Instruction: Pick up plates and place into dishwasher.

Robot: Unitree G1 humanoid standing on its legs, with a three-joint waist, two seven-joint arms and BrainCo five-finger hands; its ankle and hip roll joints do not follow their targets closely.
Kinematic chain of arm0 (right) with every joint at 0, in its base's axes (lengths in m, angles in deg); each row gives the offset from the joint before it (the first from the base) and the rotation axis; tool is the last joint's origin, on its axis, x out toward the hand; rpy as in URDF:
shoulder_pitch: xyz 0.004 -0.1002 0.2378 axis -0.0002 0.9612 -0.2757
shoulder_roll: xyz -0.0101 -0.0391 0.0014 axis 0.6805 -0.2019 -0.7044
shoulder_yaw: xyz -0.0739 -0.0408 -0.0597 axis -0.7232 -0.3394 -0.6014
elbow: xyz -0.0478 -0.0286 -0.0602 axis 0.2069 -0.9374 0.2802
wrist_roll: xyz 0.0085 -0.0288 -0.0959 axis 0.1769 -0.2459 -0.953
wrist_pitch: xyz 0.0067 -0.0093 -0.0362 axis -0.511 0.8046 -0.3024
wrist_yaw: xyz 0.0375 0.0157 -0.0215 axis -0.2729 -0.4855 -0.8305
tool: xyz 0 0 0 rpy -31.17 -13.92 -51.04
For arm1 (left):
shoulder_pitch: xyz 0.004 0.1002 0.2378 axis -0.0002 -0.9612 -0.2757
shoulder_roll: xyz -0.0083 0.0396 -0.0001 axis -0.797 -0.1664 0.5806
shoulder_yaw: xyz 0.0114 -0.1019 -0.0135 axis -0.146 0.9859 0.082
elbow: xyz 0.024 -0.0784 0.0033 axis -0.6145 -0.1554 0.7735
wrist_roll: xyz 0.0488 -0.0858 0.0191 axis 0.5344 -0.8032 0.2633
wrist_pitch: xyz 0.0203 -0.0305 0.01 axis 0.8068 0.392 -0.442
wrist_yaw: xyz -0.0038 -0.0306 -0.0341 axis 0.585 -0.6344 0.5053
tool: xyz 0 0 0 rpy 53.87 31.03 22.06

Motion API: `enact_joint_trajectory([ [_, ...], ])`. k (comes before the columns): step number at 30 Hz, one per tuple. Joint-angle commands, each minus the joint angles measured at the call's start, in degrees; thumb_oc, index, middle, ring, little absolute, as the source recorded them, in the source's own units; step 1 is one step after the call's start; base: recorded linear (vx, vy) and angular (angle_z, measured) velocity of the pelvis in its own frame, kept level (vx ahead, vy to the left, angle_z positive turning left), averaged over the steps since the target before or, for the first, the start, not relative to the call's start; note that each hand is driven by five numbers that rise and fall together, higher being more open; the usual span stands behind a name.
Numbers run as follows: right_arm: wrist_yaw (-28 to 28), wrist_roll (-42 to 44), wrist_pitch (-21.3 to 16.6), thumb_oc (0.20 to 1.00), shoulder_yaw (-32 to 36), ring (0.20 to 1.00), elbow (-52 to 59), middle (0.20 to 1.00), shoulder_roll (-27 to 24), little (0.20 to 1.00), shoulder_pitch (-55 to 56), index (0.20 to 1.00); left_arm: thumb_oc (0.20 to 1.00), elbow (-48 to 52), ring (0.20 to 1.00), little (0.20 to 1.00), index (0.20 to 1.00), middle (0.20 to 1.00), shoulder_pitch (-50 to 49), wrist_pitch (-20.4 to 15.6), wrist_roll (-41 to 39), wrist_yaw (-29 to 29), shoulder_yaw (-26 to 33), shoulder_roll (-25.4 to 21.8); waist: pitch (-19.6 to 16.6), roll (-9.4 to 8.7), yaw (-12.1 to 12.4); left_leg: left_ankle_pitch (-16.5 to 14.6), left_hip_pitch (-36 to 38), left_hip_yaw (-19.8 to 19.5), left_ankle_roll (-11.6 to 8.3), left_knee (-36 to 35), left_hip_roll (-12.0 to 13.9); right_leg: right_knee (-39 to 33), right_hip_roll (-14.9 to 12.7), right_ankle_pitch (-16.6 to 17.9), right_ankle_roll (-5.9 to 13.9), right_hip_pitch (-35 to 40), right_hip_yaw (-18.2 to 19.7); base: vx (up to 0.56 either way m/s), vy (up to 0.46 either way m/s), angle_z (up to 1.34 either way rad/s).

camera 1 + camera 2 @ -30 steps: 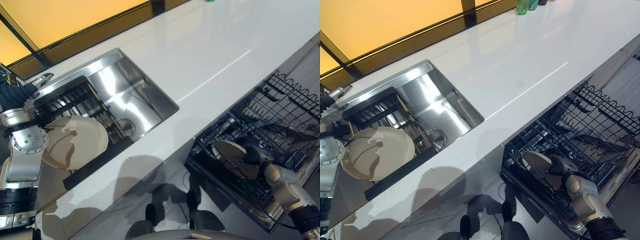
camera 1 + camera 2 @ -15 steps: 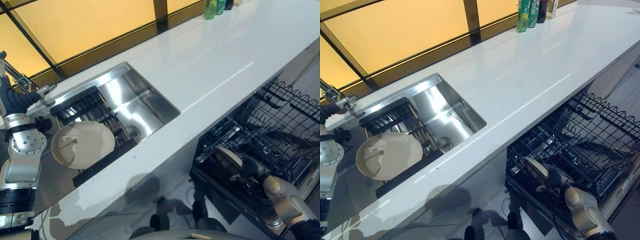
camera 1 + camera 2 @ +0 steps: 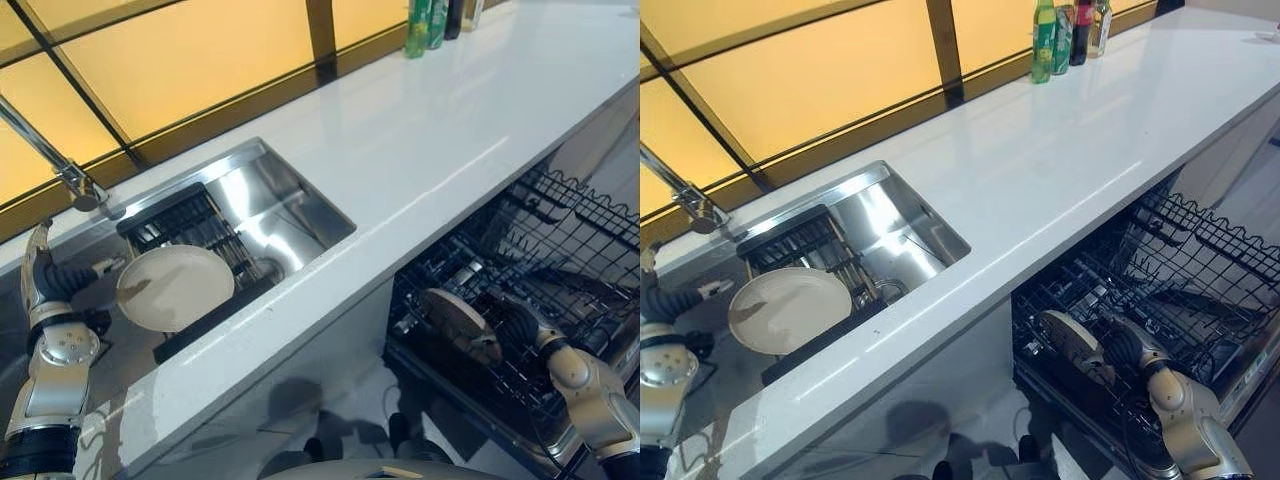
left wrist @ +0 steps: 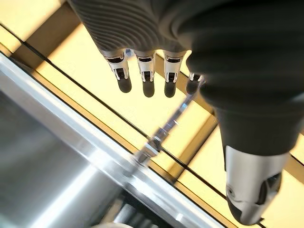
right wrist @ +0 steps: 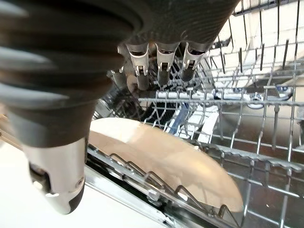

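Note:
A cream plate (image 3: 175,287) lies on the black drying rack (image 3: 180,212) over the sink (image 3: 290,215). My left hand (image 4: 145,71) hovers open to the left of it, near the faucet (image 3: 75,180), holding nothing. A second cream plate (image 5: 166,161) stands on edge between the wire tines of the pulled-out lower dishwasher rack (image 3: 560,250). My right hand (image 3: 515,325) is low in that rack, right behind this plate (image 3: 455,322). In the right wrist view its fingers (image 5: 161,61) reach straight past the plate's rim, with the thumb apart from them.
The white countertop (image 3: 450,130) runs from the sink to the right, above the open dishwasher. Several bottles (image 3: 1070,30) stand at its far edge by the amber window. The rack's upright tines crowd around my right hand.
The camera has tilted up, so the whole picture has shifted. My right hand has opened and risen a little, and the plate now stands between the tines. My left arm has dropped lower.

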Motion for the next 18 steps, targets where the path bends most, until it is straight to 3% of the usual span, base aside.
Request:
enact_joint_trajectory([
  [1, 1.2, 2.7, -3.0, 1.000, 2.1, 1.000, 3.8, 1.000, -2.6, 1.000, -0.1, 1.000, 1.000, -0.9, 1.000, 1.000, 1.000, 1.000, -2.2, 1.5, 6.7, 6.0, 5.6, -7.5, -4.0, -5.21, -0.2, 5.1, -3.4, -1.1, 0.85, 1.0, -2.9, 1.9, -0.7, -4.5, 0.72, 2.9, 2.3, -0.06, 0.091, -0.09],
  [11, -1.0, 1.4, -2.0, 1.000, 3.5, 1.000, 5.6, 1.000, -3.6, 1.000, 0.6, 1.000, 1.000, 0.7, 1.000, 1.000, 1.000, 1.000, -5.8, 1.7, 8.9, 9.0, 10.2, -8.2, -6.0, -4.56, 0.3, 5.3, -1.1, -1.2, 1.04, -2.8, -3.2, 0.5, -1.7, -4.3, 1.40, 3.7, 1.5, 0.00, 0.077, 0.02],
  [18, -1.3, 2.5, -1.0, 1.000, 3.2, 1.000, 5.7, 1.000, -3.6, 1.000, 0.1, 1.000, 1.000, 2.5, 1.000, 1.000, 1.000, 1.000, -7.6, -3.5, 17.8, 5.0, 9.5, -10.9, -6.6, -4.09, 0.6, 5.2, -0.3, -1.1, 1.52, -4.0, -3.5, 0.3, -2.2, -3.9, 2.11, 3.6, 1.1, 0.01, 0.046, 0.09],
])
